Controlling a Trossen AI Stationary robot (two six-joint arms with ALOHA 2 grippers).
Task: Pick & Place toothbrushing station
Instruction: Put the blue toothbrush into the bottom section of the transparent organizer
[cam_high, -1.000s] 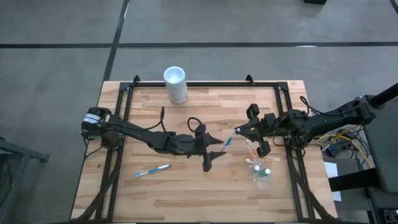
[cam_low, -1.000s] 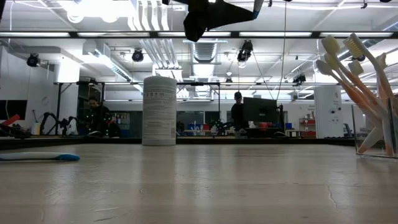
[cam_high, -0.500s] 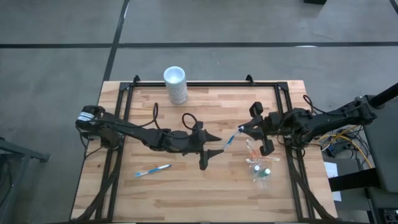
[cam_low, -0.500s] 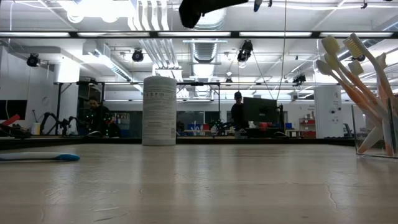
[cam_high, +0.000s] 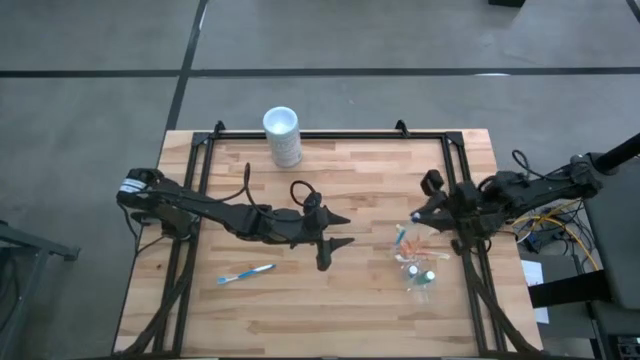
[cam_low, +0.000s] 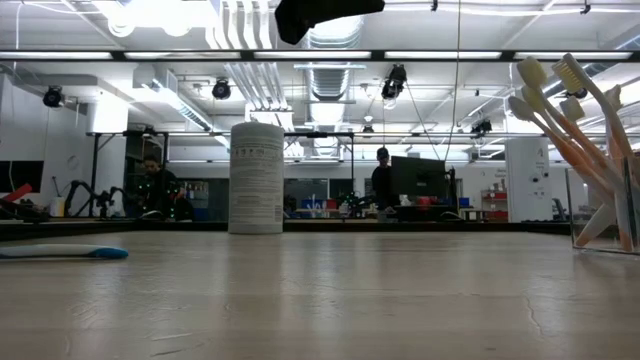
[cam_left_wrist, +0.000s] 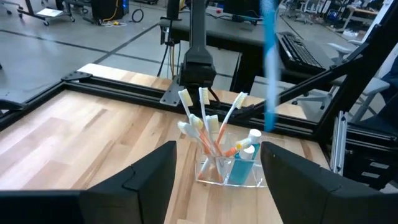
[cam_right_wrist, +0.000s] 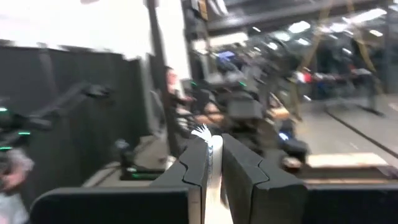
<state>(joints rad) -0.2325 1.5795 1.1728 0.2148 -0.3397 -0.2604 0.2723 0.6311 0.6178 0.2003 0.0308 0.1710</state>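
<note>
A white cup (cam_high: 282, 135) stands far off, the open left tool (cam_high: 335, 232) empty, the right tool (cam_high: 418, 215) clamping a blue toothbrush (cam_left_wrist: 269, 62).

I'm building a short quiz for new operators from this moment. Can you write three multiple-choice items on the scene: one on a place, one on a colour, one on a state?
1. Where does the loose toothbrush lie on the table?
A. on the left arm's side
B. inside the clear cup
C. against the white cup

2. What colour is its handle end?
A. orange
B. blue
C. green

3. What does the right tool hold?
A. nothing, fingers wide apart
B. the white cup
C. a toothbrush, clamped between its fingers

Answers: 1 A, the high view shows it flat on the wood, far from the clear cup and white cup. 2 B, blue shows in the high and low views. 3 C, bristles stick out between the closed fingers.
</note>
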